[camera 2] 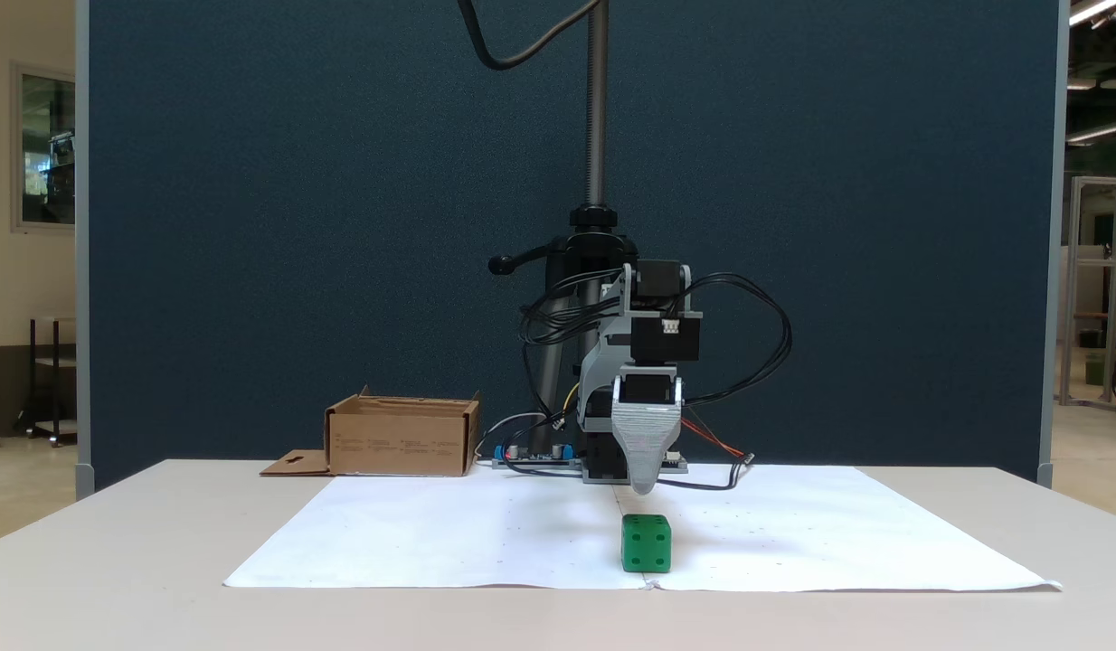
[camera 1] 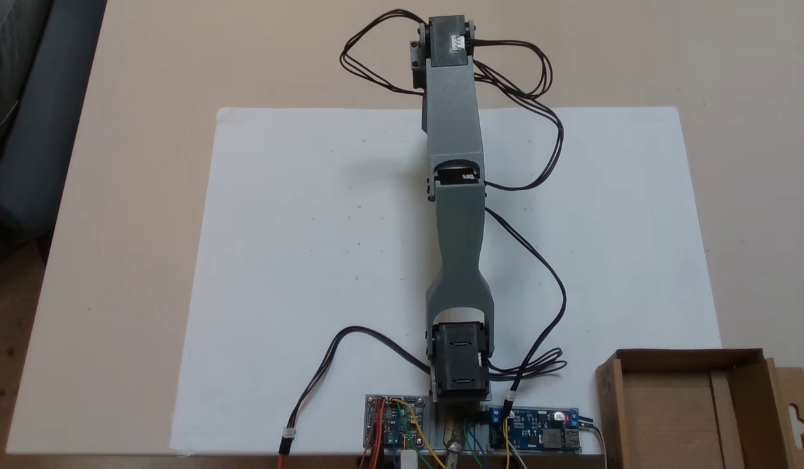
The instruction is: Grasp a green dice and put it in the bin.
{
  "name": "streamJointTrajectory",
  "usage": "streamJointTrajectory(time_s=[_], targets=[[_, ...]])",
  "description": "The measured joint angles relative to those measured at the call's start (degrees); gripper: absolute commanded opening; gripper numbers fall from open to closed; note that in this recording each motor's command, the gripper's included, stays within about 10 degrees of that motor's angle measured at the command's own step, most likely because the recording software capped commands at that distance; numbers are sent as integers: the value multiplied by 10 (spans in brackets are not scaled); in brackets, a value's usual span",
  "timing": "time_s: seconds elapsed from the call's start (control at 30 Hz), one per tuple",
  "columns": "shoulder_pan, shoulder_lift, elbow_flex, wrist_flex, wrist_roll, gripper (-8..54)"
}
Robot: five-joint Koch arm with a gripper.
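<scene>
At the front of the table (camera 2: 115,579), in the fixed view from its end, the green dice (camera 2: 647,543) sits on the white paper sheet (camera 2: 449,533) near the sheet's near edge, showing a four-pip face to the camera. Just behind and above it hangs the gripper (camera 2: 644,486), its grey ribbed tip pointing down and clear of the dice, not touching it. Only one tapered tip shows there, the fingers lying one behind the other, so I cannot tell how far apart they stand; nothing is seen held. Behind the gripper the grey arm (camera 1: 455,195) reaches back to its base; from above it stretches straight along the middle of the sheet, hiding the dice beneath its far end. Black cables (camera 1: 532,85) loop off its joints. By the base lie two small blue circuit boards (camera 1: 535,426). Beside these, off the paper's corner, stands the bin (camera 2: 401,438), a brown cardboard box, open-topped, with a flap carrying a hang-hole; seen from above (camera 1: 692,404) its inside looks bare. A dark blue partition (camera 2: 296,226) closes the scene behind.
</scene>
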Motion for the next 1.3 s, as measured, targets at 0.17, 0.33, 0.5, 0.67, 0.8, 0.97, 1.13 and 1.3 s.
streamJointTrajectory(time_s=[0.17, 0.33, 0.5, 0.67, 0.8, 0.97, 1.13, 1.3], targets=[[0, 0, 0, 0, -10, 413], [0, -3, -1, 0, -17, 413], [0, -11, -1, -7, -18, 413], [0, -34, 0, -20, -18, 413], [0, -59, 0, -31, -18, 414], [9, -74, -1, -31, -18, 414], [11, -84, -1, -31, -18, 413], [11, -91, -1, -31, -18, 413]])
